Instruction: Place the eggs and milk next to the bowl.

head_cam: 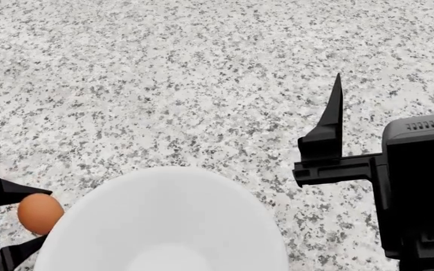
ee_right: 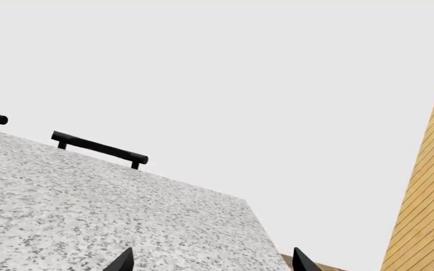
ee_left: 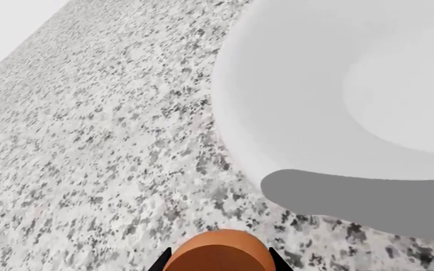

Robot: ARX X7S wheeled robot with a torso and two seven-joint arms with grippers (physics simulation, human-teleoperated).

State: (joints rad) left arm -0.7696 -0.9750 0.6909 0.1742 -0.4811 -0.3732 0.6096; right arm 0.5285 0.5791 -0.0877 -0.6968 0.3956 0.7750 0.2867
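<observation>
So the big white bowl (head_cam: 164, 220) is sitting at the near edge of the table (head_cam: 172, 79), right in front of the robot, and what shows of its inside is just smooth matte white with nothing in it. The near part of it runs off the bottom of the head view, so I can't speak for that bit.

One egg (head_cam: 40, 213), orange-brown, is just beside the bowl on the robot's left, and the left hand (head_cam: 22, 217) has it clamped between its black fingers (head_cam: 6, 192). From the left wrist camera the egg (ee_left: 219, 251) pokes up between the finger tips with the bowl (ee_left: 338, 96) close beside it, not quite touching as far as I can tell. Can't tell if the egg is resting on the table or held slightly above.

The right hand (head_cam: 393, 90) is off to the bowl's right, fingers spread wide apart and pointing away from the robot, holding nothing.

The table is speckled grey-white granite. The right wrist camera catches its far edge with two black bar handles (ee_right: 100, 148), a plain pale wall behind, and a slatted wooden panel (ee_right: 428, 192) off to one side.
</observation>
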